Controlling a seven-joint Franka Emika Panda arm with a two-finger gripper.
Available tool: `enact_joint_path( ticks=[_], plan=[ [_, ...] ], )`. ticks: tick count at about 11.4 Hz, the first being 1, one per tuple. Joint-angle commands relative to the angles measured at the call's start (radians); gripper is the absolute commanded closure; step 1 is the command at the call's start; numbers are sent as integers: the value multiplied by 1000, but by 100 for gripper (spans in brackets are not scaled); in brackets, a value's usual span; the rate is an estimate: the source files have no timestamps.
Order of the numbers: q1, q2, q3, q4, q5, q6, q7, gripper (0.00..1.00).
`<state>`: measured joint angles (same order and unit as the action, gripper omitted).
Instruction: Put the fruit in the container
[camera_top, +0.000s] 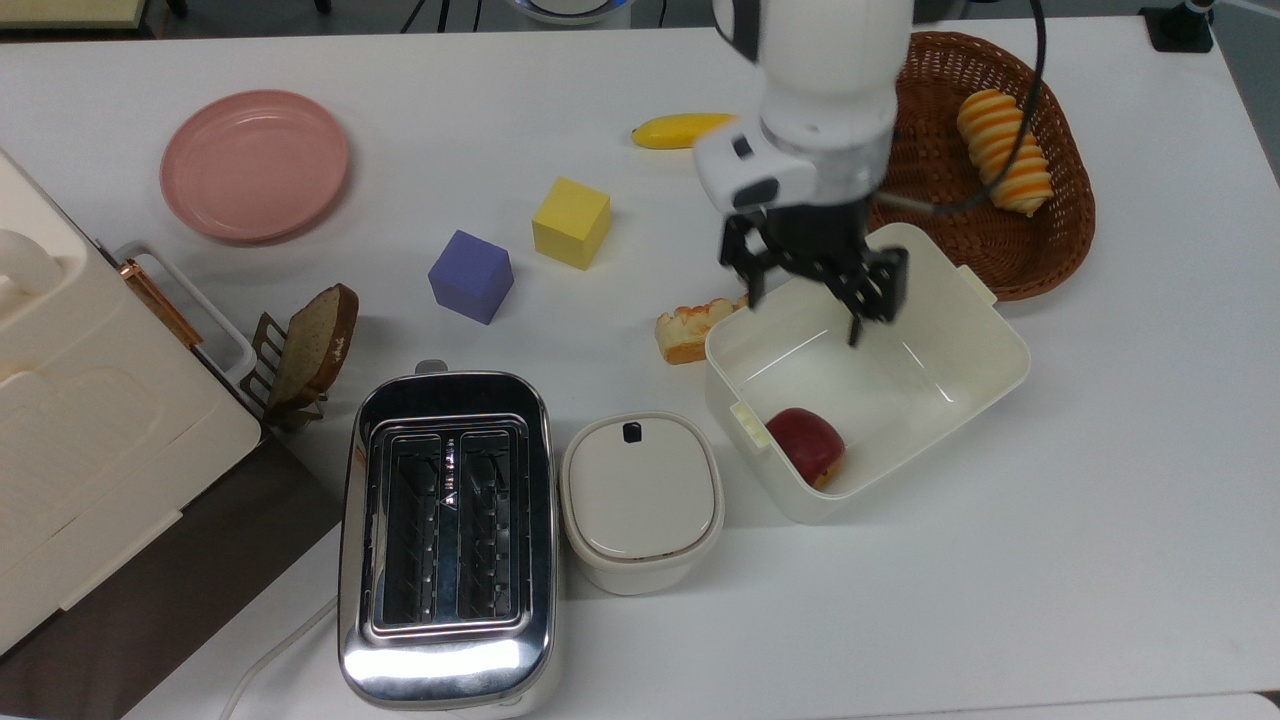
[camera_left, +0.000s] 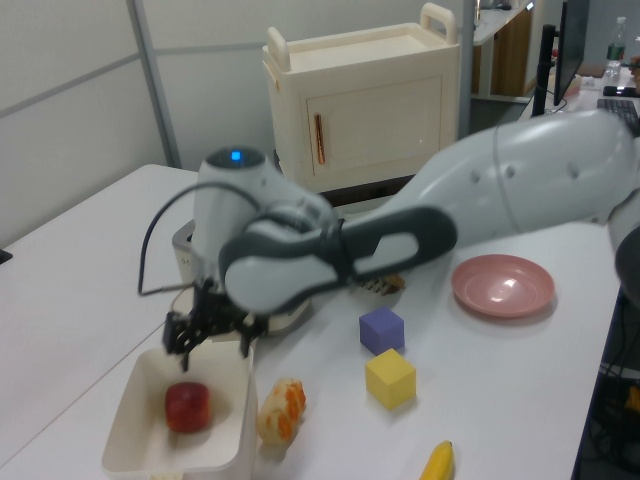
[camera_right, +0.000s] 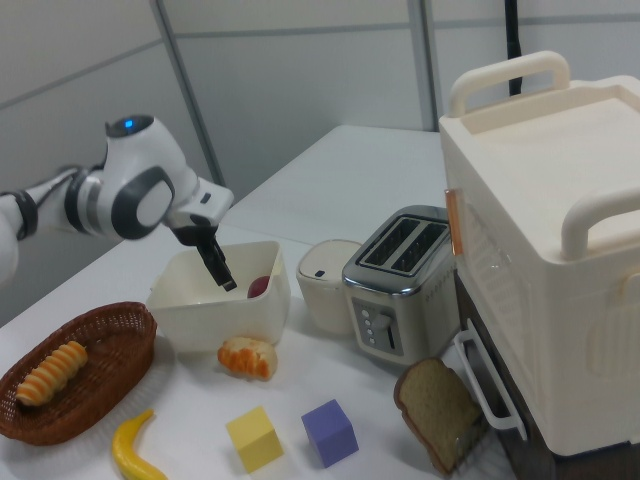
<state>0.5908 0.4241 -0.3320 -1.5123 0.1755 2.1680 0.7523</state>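
Dark-red apple resting on the floor of the cream-white container, in the corner toward the top view's lower left, tucked against the near wall; lower edge of the apple cut off by that wall in the top view. In the left view, apple plainly inside the box; in the right view, only a red sliver above the container rim. Gripper held above the container's far edge, fingers spread apart and empty, well clear of the apple; in the left view blurred, just over the box's rear rim; in the right view one dark finger seen against the box interior, the other not made out. Banana partly hidden behind the arm in the top view. Pastry piece just beside the container's outer wall. Wicker basket partly covered by the arm at the top view's upper right. Lidded white pot near the container's corner.
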Motion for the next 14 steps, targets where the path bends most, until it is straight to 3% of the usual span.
enact_joint_path(
  ticks=[1,2,4,5,8,9,14],
  plan=[
    [-96,-146,45,-20,-28,-294,-199,0],
    [-159,-183,82,-20,-43,-375,-299,0],
    [-305,-261,192,-22,-172,-511,-459,0],
    [-392,-284,227,-22,-181,-546,-515,0],
    [-546,-308,258,-29,-183,-592,-686,0],
    [-580,-308,258,-31,-179,-593,-715,0],
    [-578,-300,243,-32,-174,-580,-722,0]
  ],
)
